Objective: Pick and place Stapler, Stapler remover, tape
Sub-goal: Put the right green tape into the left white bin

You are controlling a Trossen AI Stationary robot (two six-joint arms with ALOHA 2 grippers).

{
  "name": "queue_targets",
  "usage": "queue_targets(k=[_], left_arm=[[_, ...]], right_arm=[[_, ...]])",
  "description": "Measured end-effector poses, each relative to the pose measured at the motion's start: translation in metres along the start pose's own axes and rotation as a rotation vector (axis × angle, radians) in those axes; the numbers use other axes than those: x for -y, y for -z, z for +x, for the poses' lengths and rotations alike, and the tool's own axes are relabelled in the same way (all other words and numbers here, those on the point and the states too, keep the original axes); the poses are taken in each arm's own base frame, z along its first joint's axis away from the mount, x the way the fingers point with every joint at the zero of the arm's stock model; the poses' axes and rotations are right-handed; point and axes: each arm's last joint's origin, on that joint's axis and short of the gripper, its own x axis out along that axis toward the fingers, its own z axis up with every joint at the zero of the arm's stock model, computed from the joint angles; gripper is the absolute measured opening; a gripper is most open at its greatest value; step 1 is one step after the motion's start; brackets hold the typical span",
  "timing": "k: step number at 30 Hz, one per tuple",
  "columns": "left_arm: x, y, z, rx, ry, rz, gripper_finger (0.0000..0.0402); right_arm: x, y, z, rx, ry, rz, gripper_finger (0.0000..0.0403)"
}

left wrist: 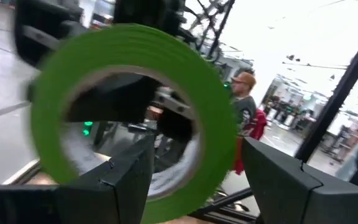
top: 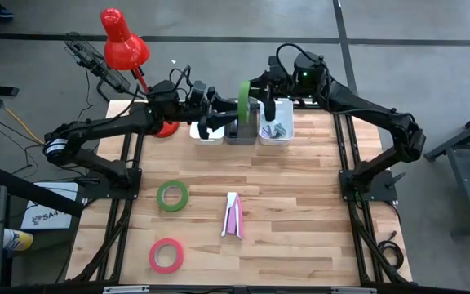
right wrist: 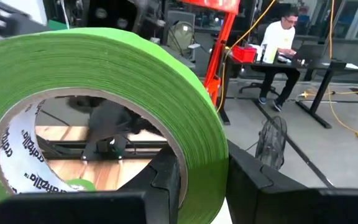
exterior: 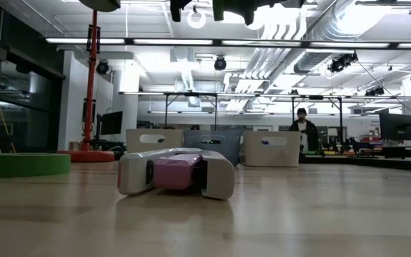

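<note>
A green tape roll (top: 243,102) stands on edge in the air over the bins at the table's far edge, between both grippers. My right gripper (right wrist: 204,180) is shut on it from the right. My left gripper (left wrist: 197,180) is open at its left, its fingers on either side of the roll's (left wrist: 135,62) lower wall; whether they touch it I cannot tell. A second green roll (top: 172,195) and a pink roll (top: 166,255) lie flat on the table. The white and pink stapler (top: 232,215) lies at mid-table, close in the low view (exterior: 177,173). My right gripper holds the green roll by its wall (right wrist: 207,143), one finger (right wrist: 166,180) inside the open centre and the other (right wrist: 260,186) outside. The fingers come about level from the table's right side. The roll is lifted clear and stands upright on edge above the grey bin.
Three bins stand in a row at the far edge: white (top: 206,131), grey (top: 239,135) and white (top: 277,131) with small items inside. A red desk lamp (top: 121,41) stands at the far left corner. People sit in the room behind.
</note>
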Motion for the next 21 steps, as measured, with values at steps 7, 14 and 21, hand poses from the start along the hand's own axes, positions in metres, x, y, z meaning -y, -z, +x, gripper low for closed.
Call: queue_targets(k=[7, 14, 21], left_arm=[[0.006, 0.004, 0.003, -0.017, 0.02, -0.008, 0.0236], [0.006, 0.004, 0.002, -0.022, 0.02, -0.014, 0.0236], [0.006, 0.004, 0.002, -0.027, 0.021, -0.015, 0.0236]], right_arm=[[0.005, 0.01, 0.015, 0.004, 0.0, 0.048, 0.0079], [0.007, 0.014, 0.019, -0.002, 0.002, 0.077, 0.0079], [0.009, 0.018, 0.025, 0.003, 0.015, 0.091, 0.0079]])
